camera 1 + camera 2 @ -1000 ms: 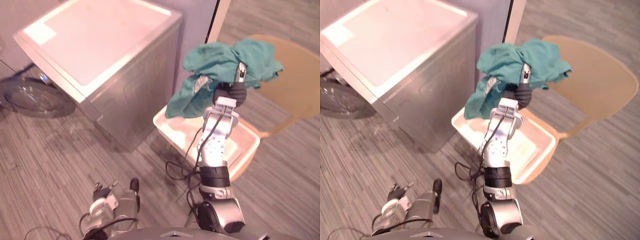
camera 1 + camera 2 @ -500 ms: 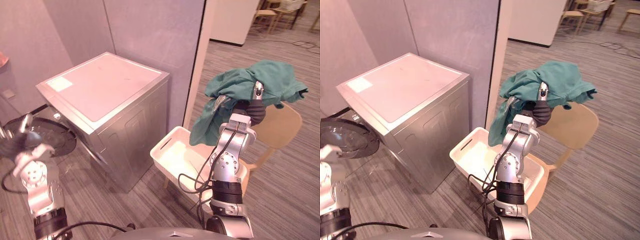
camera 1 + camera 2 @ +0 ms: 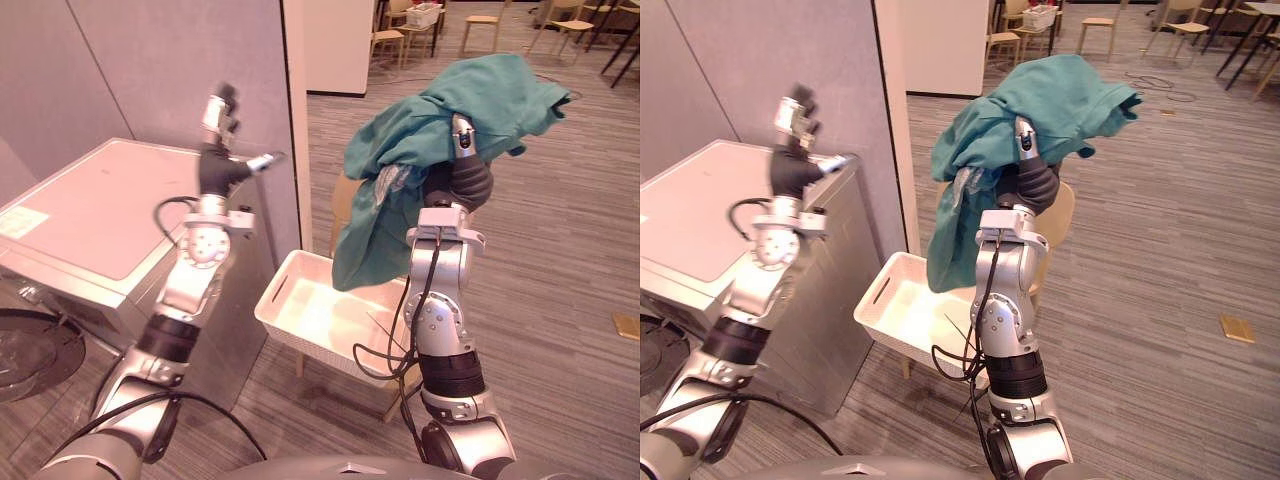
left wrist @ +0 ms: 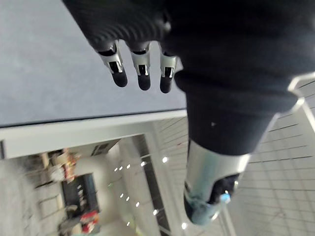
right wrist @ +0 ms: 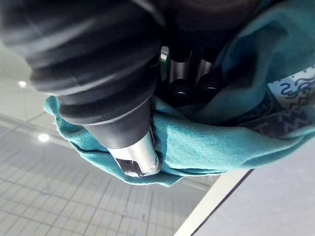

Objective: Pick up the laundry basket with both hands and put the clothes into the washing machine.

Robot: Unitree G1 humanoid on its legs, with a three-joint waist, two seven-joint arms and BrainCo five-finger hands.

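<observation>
Right hand (image 3: 462,180) raised high, fingers (image 5: 179,91) curled into the teal garment (image 3: 440,105), thumb lying against the cloth. Garment drapes over the hand and hangs down toward the white laundry basket (image 3: 278,296). Basket sits on a tan wooden chair (image 3: 1058,215), just beside the washing machine (image 3: 90,215); its pale bottom shows. Left hand (image 3: 222,150) lifted above the machine's top corner, fingers (image 4: 141,73) straight and side by side, thumb spread apart, holding nothing. Machine's round glass door (image 3: 30,350) open, low near the floor.
</observation>
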